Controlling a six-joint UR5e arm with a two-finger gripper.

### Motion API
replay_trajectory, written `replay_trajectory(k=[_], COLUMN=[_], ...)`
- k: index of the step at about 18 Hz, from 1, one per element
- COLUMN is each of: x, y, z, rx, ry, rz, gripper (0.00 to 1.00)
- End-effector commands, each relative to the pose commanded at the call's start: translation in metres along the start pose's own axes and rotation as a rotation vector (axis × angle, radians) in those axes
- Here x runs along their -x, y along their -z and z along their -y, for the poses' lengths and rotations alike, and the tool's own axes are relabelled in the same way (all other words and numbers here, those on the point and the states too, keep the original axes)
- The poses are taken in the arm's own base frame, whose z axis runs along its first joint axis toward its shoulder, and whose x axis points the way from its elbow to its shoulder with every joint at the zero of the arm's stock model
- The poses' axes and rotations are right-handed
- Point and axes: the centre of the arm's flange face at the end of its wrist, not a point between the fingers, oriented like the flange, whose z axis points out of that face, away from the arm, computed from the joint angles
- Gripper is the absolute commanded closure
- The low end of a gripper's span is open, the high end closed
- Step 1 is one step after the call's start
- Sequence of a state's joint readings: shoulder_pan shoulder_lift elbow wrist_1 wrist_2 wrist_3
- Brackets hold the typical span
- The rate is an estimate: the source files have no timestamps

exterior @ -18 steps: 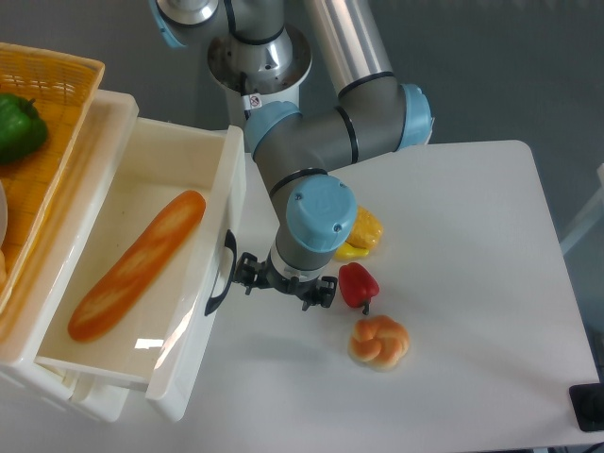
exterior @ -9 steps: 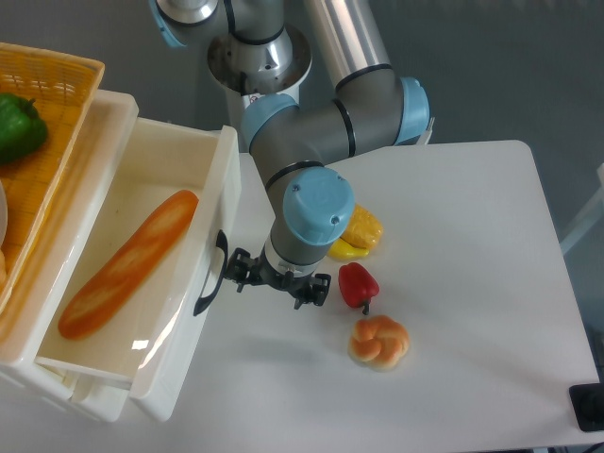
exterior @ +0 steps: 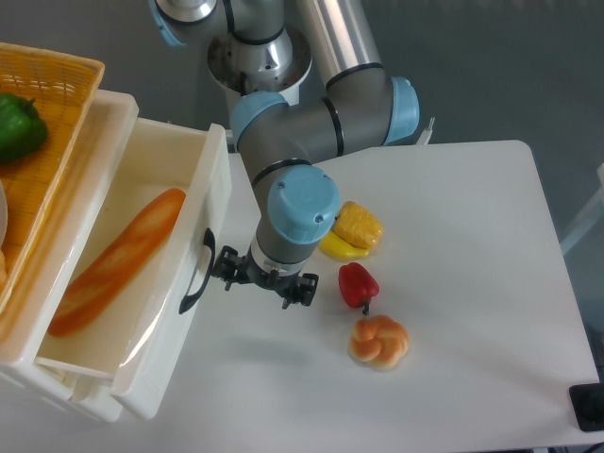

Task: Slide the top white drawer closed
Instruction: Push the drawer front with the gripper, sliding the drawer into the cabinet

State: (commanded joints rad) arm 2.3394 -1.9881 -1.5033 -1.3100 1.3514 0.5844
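Observation:
The top white drawer (exterior: 209, 179) stands partly pulled out of the cabinet at the left, with a long baguette (exterior: 118, 262) lying inside. Its curved black handle (exterior: 195, 275) faces right. My gripper (exterior: 263, 281) hangs point-down just right of the handle, close against the drawer front. The blue wrist above it does not hide the black fingers, which show on both sides. I cannot make out whether it touches the handle or the front panel.
An orange wicker basket (exterior: 57, 80) with a green pepper (exterior: 19, 127) sits on top of the cabinet. The lower drawer's edge (exterior: 90, 398) peeks out below. A yellow vegetable (exterior: 355, 231), a red pepper (exterior: 357, 284) and a knotted bun (exterior: 379, 342) lie right of my gripper.
The top drawer has slid left, further into the cabinet, and my gripper has moved left along with its front. The baguette has shifted with the drawer.

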Motion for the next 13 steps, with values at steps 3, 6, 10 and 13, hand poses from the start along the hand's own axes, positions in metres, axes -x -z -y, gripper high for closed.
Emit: replay_trajectory(k=[3, 6, 10, 13], x=[-0.004, -0.014, -0.026, -0.038], y=[0.0, -0.001, 0.0, -0.003], z=[0.001, 0.004, 0.007, 0.011], rx=[0.0, 0.002, 0.0, 0.003], ry=[-0.008, -0.033, -0.048, -0.069], rz=[0.003, 0.005, 0.006, 0.006], gripper=[0.0, 0.0, 0.0, 0.0])
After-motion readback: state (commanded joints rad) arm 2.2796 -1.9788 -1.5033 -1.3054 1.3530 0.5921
